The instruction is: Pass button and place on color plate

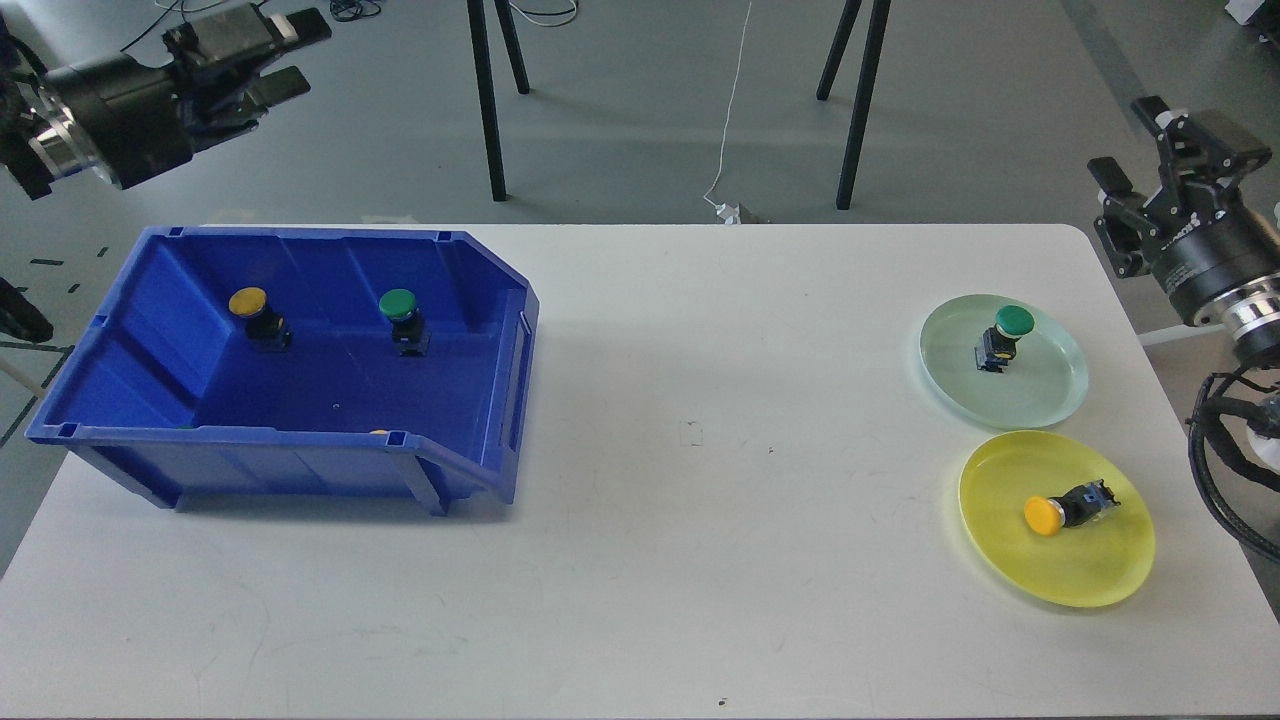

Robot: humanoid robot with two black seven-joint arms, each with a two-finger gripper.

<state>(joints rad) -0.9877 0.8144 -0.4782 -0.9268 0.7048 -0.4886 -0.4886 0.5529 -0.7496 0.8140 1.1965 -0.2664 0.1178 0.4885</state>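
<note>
Standing upright in the blue bin (pixel 300 440) at the left of the counter (pixel 700 560) are two buttons: a yellow-capped button (pixel 256 314) toward the far left of the bin floor and a green-capped button (pixel 404 320) to its right, the two well apart from each other. A sliver of yellow and a sliver of green show just over the bin's near wall, too hidden to tell what they are. Over at the right of the counter, a second green button (pixel 1002 336) stands tilted on the pale green plate (pixel 1040 395), and a second yellow button (pixel 1066 510) lies on its side on the yellow plate (pixel 1100 575), its cap pointing left. The green plate sits farther back, the yellow plate nearer, their rims just beside each other. The left hand (pixel 288 58) hangs in the air beyond the bin's far left corner, its fingers spread apart and holding nothing. The right hand (pixel 1165 140) hangs off the counter's far right edge, beside the green plate, its fingers likewise parted and empty. Black stand legs (pixel 488 100) and a white cable (pixel 730 120) are on the grey floor beyond the counter.
</note>
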